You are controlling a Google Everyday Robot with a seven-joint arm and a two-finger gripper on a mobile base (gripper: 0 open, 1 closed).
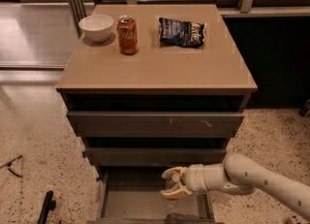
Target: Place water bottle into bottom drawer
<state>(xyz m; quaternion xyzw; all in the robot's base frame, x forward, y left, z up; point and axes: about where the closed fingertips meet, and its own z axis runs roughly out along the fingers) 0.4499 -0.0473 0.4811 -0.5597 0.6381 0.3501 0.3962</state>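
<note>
My gripper is at the bottom centre of the camera view, reaching in from the right on a cream arm. It is shut on the water bottle, a clear plastic bottle that shows dimly between the fingers. The gripper holds it just over the bottom drawer, which is pulled out and shows a plain flat grey floor. The bottle's lower end is hard to make out against the drawer's front edge.
Two shut drawers sit above the open one. On the cabinet top stand a white bowl, a red-orange soda can and a dark chip bag. A black object lies on the floor at the left.
</note>
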